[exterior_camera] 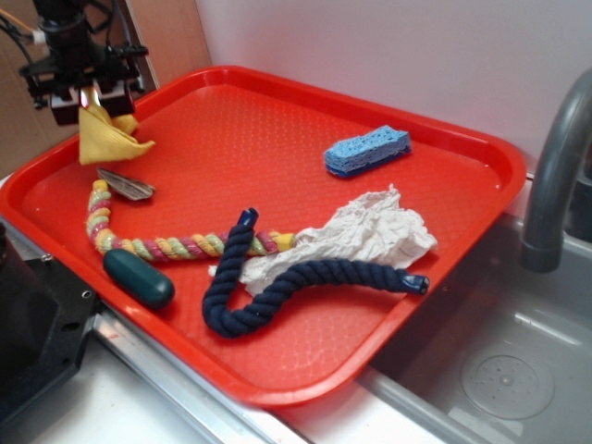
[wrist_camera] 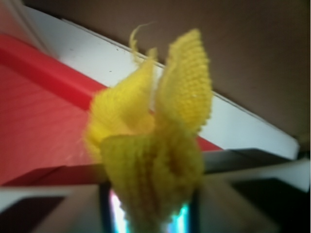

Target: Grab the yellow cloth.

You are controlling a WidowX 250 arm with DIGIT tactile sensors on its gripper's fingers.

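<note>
The yellow cloth (exterior_camera: 109, 137) is held by the gripper (exterior_camera: 91, 100) at the far left corner of the red tray (exterior_camera: 388, 351). The fingers are pinched in on the top of the cloth, and the cloth hangs down from them in a bunch. Its lower tip is seen close to the tray floor, but it cannot be told if it touches. In the wrist view the cloth (wrist_camera: 155, 145) is seen bunched up between the two fingers, with two pointed corners sticking out, and the tray rim (wrist_camera: 43, 63) and a white ledge (wrist_camera: 233, 116) are seen behind it. Just beside the cloth, on its near side, a small grey flat thing (exterior_camera: 128, 184) is lying on the tray. A braided rope (exterior_camera: 157, 242) in pink, yellow and green is laid from there toward the middle of the tray. A dark green oval thing (exterior_camera: 139, 277) is placed near the left rim, just beside the rope. A dark blue rope (exterior_camera: 277, 287) is curled in the near part of the tray and is crossed over the braided rope. A white crumpled rag (exterior_camera: 361, 236) is laid in the middle, partly under the blue rope. A blue sponge (exterior_camera: 367, 150) is set far to the right, well apart from the cloth. A grey tap (exterior_camera: 555, 166) and a sink (exterior_camera: 504, 379) are seen at the right, outside the tray.
</note>
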